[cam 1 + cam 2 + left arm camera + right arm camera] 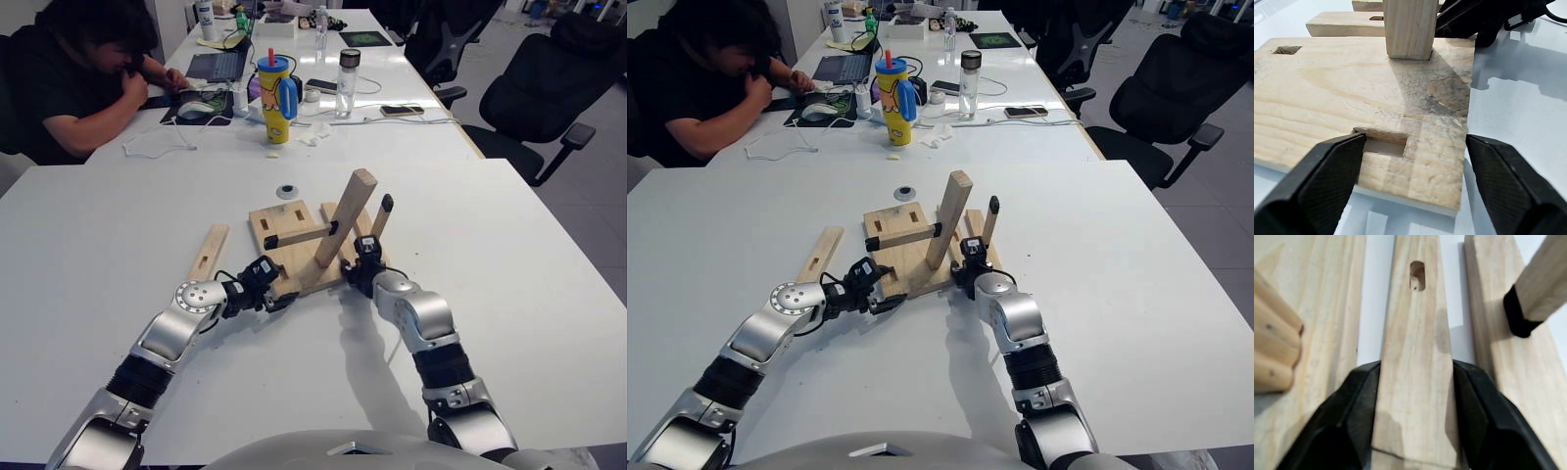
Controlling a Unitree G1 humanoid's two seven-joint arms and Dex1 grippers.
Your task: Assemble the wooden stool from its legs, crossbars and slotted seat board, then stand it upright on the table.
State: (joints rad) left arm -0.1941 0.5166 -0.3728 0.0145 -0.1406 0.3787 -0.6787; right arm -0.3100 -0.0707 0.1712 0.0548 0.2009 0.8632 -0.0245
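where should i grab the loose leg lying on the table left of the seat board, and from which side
Take the loose leg around its middle, from straight above, fingers closing across its narrow width. It lies flat on the table, apart from the seat board, with both long sides free. The left gripper is probably the nearer one.

A white tabletop (88, 225) is stretching across the foreground. Behind it, a second white table (411, 137) is carrying a laptop (217, 66), a yellow cup (276, 93), a clear bottle (347, 83) and a phone (402, 110). A black office chair (549, 98) is standing on the grey floor (588, 206) at the right, with a second chair (446, 39) farther back. Soft light is falling evenly over both tables.
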